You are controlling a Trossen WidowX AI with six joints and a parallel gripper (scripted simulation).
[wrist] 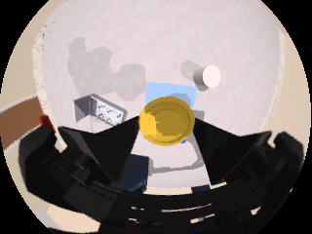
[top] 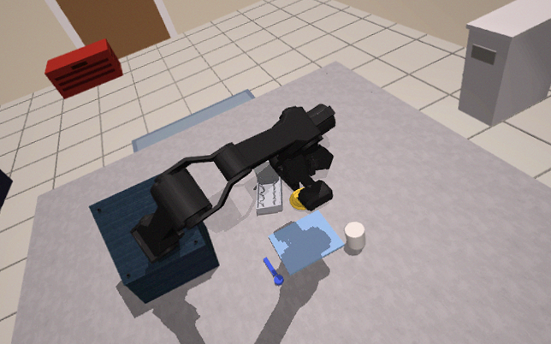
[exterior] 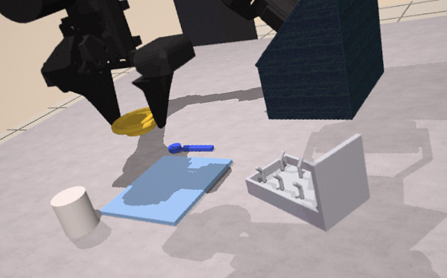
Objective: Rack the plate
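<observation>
The round yellow plate (top: 296, 200) (exterior: 133, 123) (wrist: 167, 128) is held roughly flat in the air, above table level. My gripper (exterior: 139, 125) (wrist: 166, 120) is shut on it, with one fingertip at each side of the rim. In the top view a finger hides part of the plate. The grey dish rack (top: 269, 211) (exterior: 342, 182) (wrist: 84, 110) stands on the table with a tall panel at one end and several short bent rails inside. It is left of the plate in the wrist view. No plate is in its slots. The arm partly hides the rack in the top view.
A light blue board (top: 310, 248) (exterior: 152, 214) (wrist: 158, 92) lies flat near the rack. A white cylinder (top: 355, 235) (exterior: 75, 214) (wrist: 211, 76) stands beside the board. A blue spoon-like object (top: 271, 269) (exterior: 199, 147) lies at its other side. The dark blue base block (exterior: 305, 73) carries the arm.
</observation>
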